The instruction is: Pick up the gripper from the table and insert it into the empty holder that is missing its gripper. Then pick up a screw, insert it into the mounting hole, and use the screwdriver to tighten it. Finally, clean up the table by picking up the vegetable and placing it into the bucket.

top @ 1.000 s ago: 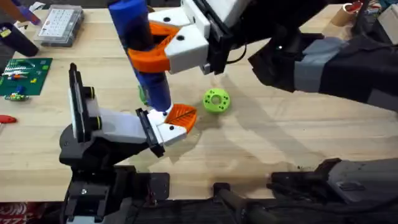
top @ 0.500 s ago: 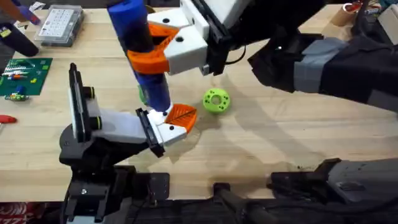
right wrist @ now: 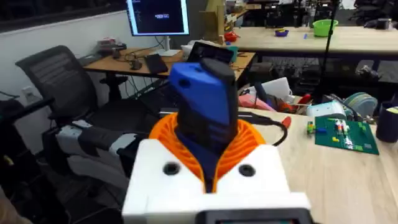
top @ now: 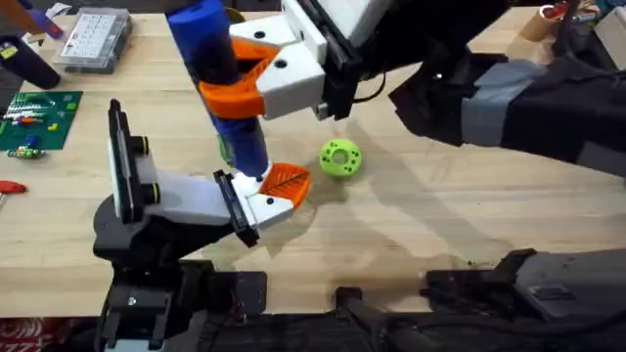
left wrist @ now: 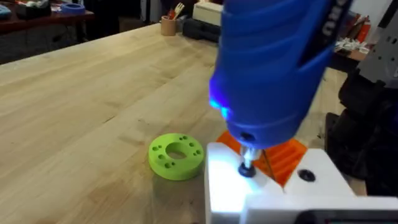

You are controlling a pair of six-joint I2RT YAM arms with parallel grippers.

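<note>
Little changes across the last second: right tool [top: 256, 80] stays clamped on screwdriver [top: 223, 83], bit seated on holder [top: 262, 207] beside inserted gripper [top: 286, 180]. Tightening appears underway; left tool's fingers are shut.

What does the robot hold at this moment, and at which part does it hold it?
The right gripper holds the fat blue cylindrical screwdriver around its upper body, bit pointing down onto the white holder.

Right end effector [top: 256, 73] clamped, raised

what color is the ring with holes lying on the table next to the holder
Lime green; the ring shows best in the left wrist view.
</note>
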